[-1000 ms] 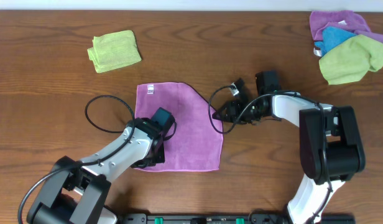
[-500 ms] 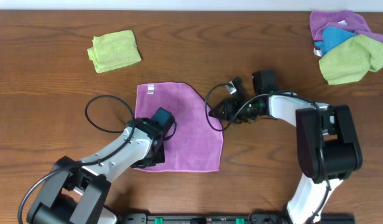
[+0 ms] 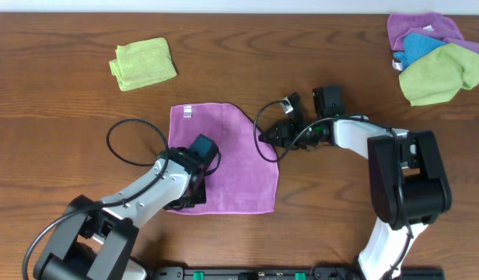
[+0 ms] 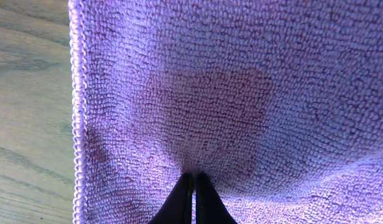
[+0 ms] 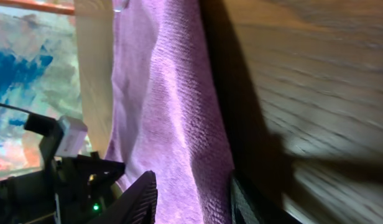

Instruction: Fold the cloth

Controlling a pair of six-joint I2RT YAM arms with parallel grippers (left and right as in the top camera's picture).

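Observation:
The magenta cloth lies flat on the wooden table, its white tag at the far left corner. My left gripper points down on the cloth's near left part. In the left wrist view its fingers are shut and rest on the cloth. My right gripper is at the cloth's right edge. In the right wrist view its fingers are open, with the raised cloth edge between them.
A folded lime-green cloth lies at the far left. A pile of purple, blue and lime-green cloths sits at the far right corner. A black cable loop lies left of the cloth.
My right gripper has moved left to the cloth's right edge. The left arm and the cloth have not moved.

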